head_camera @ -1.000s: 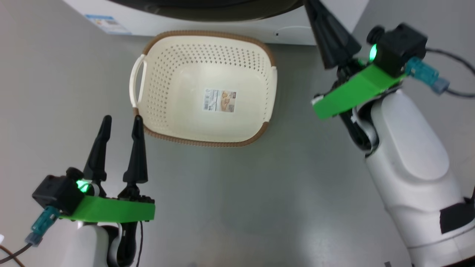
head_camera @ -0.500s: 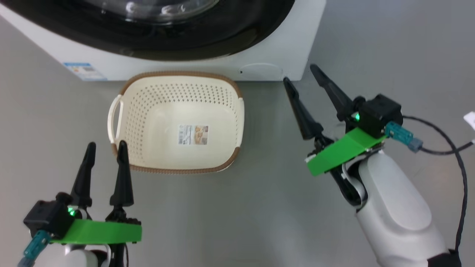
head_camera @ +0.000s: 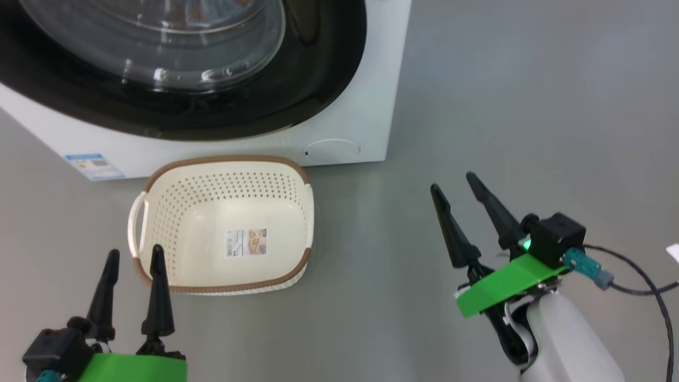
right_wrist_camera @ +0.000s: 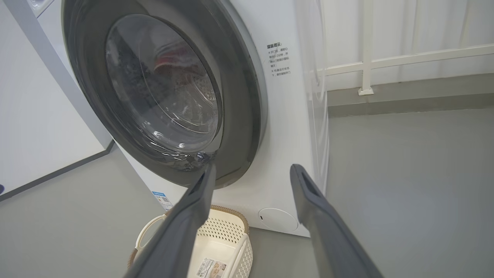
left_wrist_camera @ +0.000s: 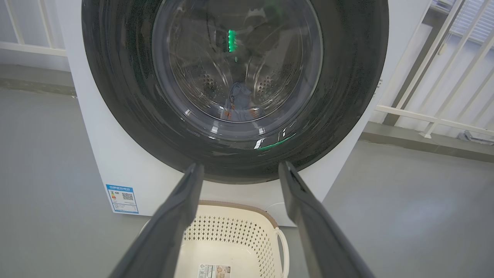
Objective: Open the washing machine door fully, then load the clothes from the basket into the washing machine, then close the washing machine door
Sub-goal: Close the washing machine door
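Door point(head_camera: 329, 79) at top looks shut, basket point(head_camera: 228, 159) empty. Left gripper point(head_camera: 134, 251) and right gripper point(head_camera: 452, 181) gape, holding nothing. Any retreat should clear the basket.

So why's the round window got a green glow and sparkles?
Left wrist view: the green streak on the washing machine door is likely the robot's light reflected; head view: sparkles are glare off the glass; right wrist view: the right gripper looks soft, close up.
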You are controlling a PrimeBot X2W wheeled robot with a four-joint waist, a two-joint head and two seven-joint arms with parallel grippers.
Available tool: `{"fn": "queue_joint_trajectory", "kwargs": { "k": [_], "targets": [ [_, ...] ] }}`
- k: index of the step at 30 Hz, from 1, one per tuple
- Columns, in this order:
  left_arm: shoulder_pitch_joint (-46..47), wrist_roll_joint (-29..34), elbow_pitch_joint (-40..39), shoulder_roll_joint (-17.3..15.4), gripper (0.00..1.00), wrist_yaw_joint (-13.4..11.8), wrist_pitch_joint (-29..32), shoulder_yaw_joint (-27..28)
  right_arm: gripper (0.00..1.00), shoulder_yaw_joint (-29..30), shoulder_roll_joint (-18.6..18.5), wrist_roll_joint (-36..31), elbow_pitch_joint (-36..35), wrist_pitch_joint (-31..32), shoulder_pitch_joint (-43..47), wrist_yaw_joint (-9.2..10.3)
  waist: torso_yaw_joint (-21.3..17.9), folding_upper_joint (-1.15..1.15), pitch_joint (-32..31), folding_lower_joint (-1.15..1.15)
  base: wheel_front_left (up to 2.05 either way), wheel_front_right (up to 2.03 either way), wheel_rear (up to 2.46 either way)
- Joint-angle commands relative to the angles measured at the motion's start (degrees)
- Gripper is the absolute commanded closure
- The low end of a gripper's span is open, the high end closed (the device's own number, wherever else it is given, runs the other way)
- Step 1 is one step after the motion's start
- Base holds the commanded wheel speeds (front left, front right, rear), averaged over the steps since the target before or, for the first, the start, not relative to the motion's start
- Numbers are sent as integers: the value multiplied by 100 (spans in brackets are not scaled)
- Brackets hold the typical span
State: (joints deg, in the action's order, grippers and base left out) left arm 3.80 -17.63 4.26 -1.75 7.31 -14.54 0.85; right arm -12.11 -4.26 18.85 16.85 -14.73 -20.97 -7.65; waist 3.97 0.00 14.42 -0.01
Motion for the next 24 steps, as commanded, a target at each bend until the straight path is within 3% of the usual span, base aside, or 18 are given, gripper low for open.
{"fn": "queue_joint_trajectory", "kwargs": {
  "k": [1, 13, 24],
  "targets": [
    [-32, 57, -169, -112, 0, 17, -46, 237, 0, -97, 98, 64, -181, -27, 189, 16, -233, 0, -252, 1, 0, 0, 0],
    [-579, 179, -258, -112, 0, 12, -46, 493, 0, 45, 127, -186, -464, -27, 936, 16, -550, 0, -695, 1, 0, 0, 0],
    [-1174, 318, -488, -112, 0, -319, -46, 489, 0, 136, 136, -473, -668, -27, 1401, 16, -726, 0, -1075, 1, 0, 0, 0]
  ]
}}
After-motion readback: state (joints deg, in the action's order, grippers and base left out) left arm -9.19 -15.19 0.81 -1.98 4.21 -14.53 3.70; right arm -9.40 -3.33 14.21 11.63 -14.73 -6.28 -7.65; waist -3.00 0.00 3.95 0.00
